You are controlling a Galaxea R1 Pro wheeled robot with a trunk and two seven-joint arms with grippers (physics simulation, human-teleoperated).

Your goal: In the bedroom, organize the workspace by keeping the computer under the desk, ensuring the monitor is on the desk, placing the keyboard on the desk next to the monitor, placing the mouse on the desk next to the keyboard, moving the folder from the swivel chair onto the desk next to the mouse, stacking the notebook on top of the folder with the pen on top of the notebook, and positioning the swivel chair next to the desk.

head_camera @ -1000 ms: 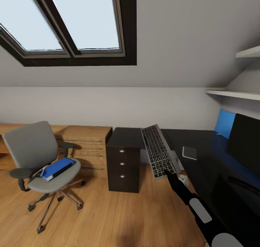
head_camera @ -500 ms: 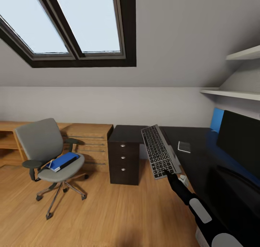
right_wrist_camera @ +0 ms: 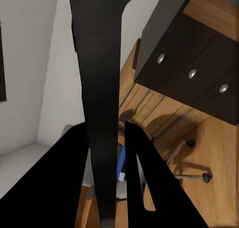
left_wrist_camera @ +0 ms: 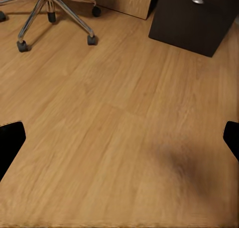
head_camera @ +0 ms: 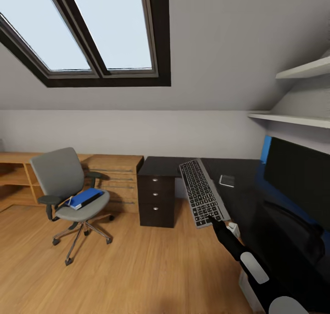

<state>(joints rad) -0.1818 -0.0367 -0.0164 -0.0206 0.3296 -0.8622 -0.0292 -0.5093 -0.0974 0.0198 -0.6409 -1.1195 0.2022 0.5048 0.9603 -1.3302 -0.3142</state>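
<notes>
Right claw [head_camera: 211,219] grips keyboard [head_camera: 200,194]; its fingertips seem hidden underneath.

Keyboard [head_camera: 202,193] tilted in air, pinched at near end by right gripper [head_camera: 212,220]. Blue folder [head_camera: 84,198] flat on swivel chair [head_camera: 68,190] seat. Monitor [head_camera: 295,176], small notebook [head_camera: 227,180] on black desk [head_camera: 247,190].

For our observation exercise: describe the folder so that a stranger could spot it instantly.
Find the grey swivel chair on the wooden floor, in front of the light wooden cabinets. The folder lies flat on its seat: a bright blue rectangle, the one vivid thing there.
</notes>
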